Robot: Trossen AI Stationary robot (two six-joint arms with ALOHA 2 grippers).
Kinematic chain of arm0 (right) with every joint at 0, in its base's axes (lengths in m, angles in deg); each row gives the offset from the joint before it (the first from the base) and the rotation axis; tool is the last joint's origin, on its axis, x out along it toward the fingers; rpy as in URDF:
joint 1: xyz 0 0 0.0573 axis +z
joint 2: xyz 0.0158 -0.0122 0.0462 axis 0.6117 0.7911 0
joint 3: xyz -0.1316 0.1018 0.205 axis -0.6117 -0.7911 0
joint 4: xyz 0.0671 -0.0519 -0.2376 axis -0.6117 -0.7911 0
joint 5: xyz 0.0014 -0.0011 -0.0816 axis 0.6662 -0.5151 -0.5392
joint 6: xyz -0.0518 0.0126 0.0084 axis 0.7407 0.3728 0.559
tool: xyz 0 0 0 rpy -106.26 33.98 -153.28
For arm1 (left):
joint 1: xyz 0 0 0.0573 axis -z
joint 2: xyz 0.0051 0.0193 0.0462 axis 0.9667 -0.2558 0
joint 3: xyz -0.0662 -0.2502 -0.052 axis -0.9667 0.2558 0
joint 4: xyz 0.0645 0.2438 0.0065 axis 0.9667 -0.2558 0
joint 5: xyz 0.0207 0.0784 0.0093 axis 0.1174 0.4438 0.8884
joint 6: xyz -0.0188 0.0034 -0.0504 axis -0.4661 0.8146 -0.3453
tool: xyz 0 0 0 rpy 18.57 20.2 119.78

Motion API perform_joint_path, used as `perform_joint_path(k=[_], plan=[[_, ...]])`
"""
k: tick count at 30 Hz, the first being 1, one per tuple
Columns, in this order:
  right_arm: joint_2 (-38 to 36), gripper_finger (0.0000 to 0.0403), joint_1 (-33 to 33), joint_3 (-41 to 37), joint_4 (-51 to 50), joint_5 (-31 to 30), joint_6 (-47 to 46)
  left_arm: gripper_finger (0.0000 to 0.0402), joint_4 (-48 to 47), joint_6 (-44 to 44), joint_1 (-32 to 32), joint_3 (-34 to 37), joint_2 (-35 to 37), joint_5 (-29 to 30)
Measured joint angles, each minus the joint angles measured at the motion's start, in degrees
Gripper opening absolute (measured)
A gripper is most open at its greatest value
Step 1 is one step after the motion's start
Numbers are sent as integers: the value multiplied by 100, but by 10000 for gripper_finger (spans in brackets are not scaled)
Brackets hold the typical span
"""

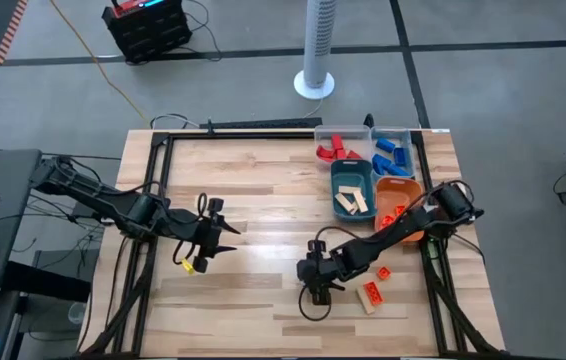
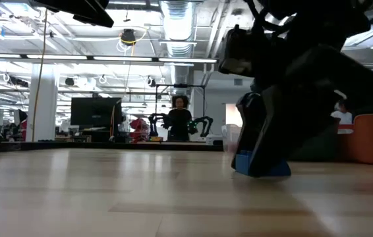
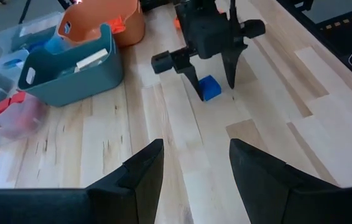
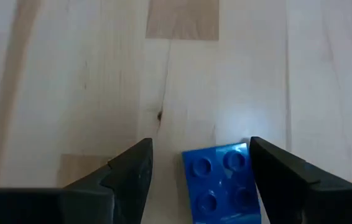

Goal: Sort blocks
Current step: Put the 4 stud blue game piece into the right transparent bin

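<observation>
The right gripper point(image 1: 320, 287) stands low over the pale wooden table point(image 1: 253, 190), its two dark fingers spread apart with a small blue studded plastic brick point(image 4: 222, 183) lying flat on the wood between them; one finger point(image 4: 282, 174) is just beside the brick's edge, the other stands apart from it, so the brick is not grasped. In the left wrist view the same blue brick point(image 3: 210, 88) sits on the table between the lowered fingertips. Near the right arm, an orange brick point(image 1: 384, 272) and a tan wooden block point(image 1: 371, 295) lie loose on the table. Along the table's right side, a teal tray point(image 1: 352, 172) holds tan blocks, an orange tray point(image 1: 400, 187) holds orange bricks, and two clear trays hold red bricks point(image 1: 331, 150) and blue bricks point(image 1: 391, 150) separately. The left gripper point(image 1: 218, 237) hovers over the table's left half, fingers released and empty
</observation>
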Motion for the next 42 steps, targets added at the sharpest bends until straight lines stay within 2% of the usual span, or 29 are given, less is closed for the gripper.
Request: perform_joint_path(k=[11, 14, 20, 23, 27, 32, 36, 39, 42], plan=[[210, 256, 148, -76, 175, -563, -136, 179, -158, -75, 1, 0, 0, 0], [194, 225, 164, -76, 129, -579, -152, 179, -157, -84, 1, 0, 0, 0], [187, 126, 177, -76, -26, -623, -149, 179, -154, -87, 0, 0, 0, 0], [89, 101, 151, -76, -153, -607, -152, 179, -154, -104, 0, 0, 0, 0], [-312, 106, 72, 41, -1135, -860, -230, 179, -151, -108, 2, 0, 0, 2], [-1242, 119, -118, 222, -2682, -2327, -797, 179, -139, -158, 2, 0, 0, 2], [-1957, 119, -581, 229, -3959, -3363, -1940, 179, -139, -216, 0, 0, 0, 3], [-2311, 119, -1243, 147, -5113, -3520, -3004, 179, -139, -216, 2, 0, 0, 4], [-2601, 119, -1981, -130, -5682, -3486, -3692, 179, -151, -255, 0, 0, 0, 4]])
